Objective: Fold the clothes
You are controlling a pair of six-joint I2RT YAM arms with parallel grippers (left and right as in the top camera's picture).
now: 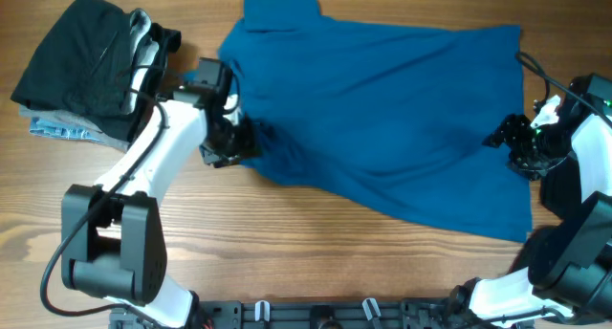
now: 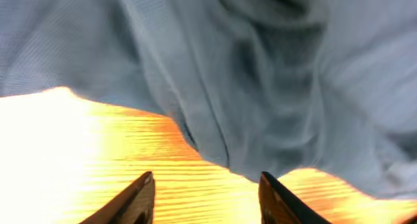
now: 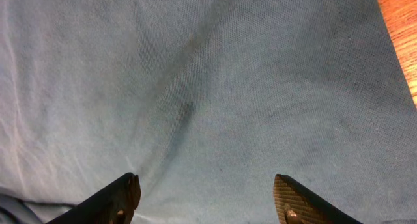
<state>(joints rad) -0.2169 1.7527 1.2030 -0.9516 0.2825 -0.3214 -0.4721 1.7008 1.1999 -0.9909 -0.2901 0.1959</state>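
Overhead: the royal-blue shirt (image 1: 382,119) is spread across the middle and right of the tabletop (image 1: 306,243). Left wrist: the left gripper (image 2: 207,198) is parted, empty, beside bunched fabric. Right wrist: the right gripper (image 3: 208,198) is parted above flat cloth. Limp and light, the shirt is judged best pinched at an edge.

The large shirt (image 1: 382,109) is seen as a plain, deep royal blue from overhead, while in both wrist views it is rendered a washed-out grey-blue with a fine knit weave. In the pile, a black garment (image 1: 81,56), a white-grey piece (image 1: 143,31) and a pale-blue patterned piece (image 1: 57,128) are shown. The desk (image 1: 287,243) is coloured warm brown with streaked wood grain. White shells and black joints are borne by the left arm (image 1: 163,147) and the right arm (image 1: 585,176)
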